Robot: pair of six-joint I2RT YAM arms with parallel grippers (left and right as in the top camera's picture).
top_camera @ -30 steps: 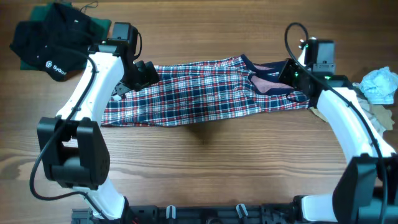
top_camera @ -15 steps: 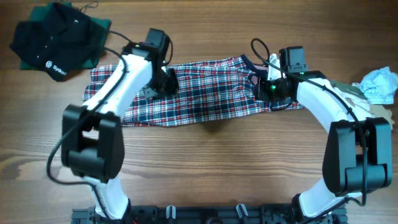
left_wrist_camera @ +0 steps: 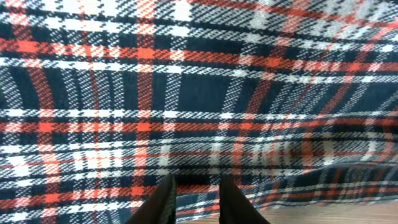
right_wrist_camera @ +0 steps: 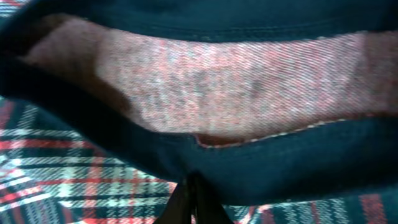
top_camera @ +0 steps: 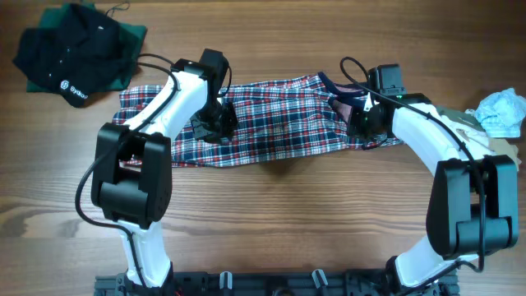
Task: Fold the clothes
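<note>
1. At the far left of the wooden worktop (top_camera: pixel 288 222), a black garment (top_camera: pixel 70 53) with white lettering lies crumpled on a green cloth (top_camera: pixel 131 34), well apart from both arms.
2. The plaid garment (top_camera: pixel 279 123), red, navy and white, lies stretched lengthwise across the middle of the worktop. Its left end reaches just below the green cloth.
3. The left hand (top_camera: pixel 215 125) is down on the left part of the plaid garment, near its lower edge. In the left wrist view its fingers (left_wrist_camera: pixel 163 200) stand narrowly apart with plaid cloth showing in the gap. I cannot tell whether they pinch it.
4. The right hand (top_camera: pixel 360 123) sits at the garment's right end, where the fabric bunches and turns over. In the right wrist view its fingers (right_wrist_camera: pixel 186 202) are pressed together at the navy band (right_wrist_camera: pixel 280 155), closed on that edge of the garment. Above the band the pinkish inside (right_wrist_camera: pixel 217 81) faces the camera.
5. At the far right a crumpled light blue cloth (top_camera: pixel 500 111) rests on a beige cloth (top_camera: pixel 485 144), just beyond the right arm.
</note>
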